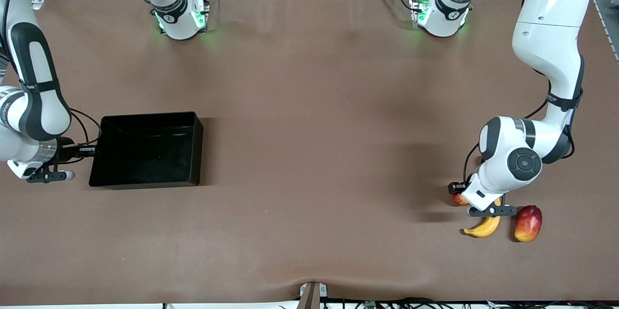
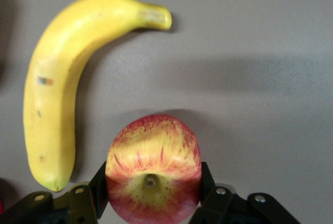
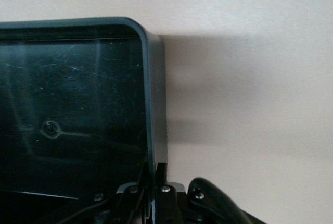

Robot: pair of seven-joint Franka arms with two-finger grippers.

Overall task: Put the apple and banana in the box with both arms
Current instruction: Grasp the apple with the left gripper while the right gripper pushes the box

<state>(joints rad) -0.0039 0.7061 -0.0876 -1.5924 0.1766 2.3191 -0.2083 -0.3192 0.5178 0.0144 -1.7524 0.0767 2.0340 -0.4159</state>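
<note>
The apple [image 2: 153, 148], red with yellow streaks, sits between the fingers of my left gripper [image 2: 153, 179], which press on both of its sides. In the front view the apple [image 1: 457, 199] peeks out from under the left gripper [image 1: 464, 197]. The yellow banana [image 2: 57, 88] lies on the table beside the apple, and the front view shows the banana [image 1: 483, 226] nearer to the camera than the apple. The black box [image 1: 147, 149] sits toward the right arm's end of the table. My right gripper [image 3: 156, 174] is shut on the box's end wall [image 3: 154, 104], one finger inside and one outside; it also shows in the front view [image 1: 93, 150].
A red-yellow mango [image 1: 528, 223] lies beside the banana toward the left arm's end of the table. The brown table [image 1: 314, 154] stretches wide between the box and the fruits. Cables run along the table's near edge.
</note>
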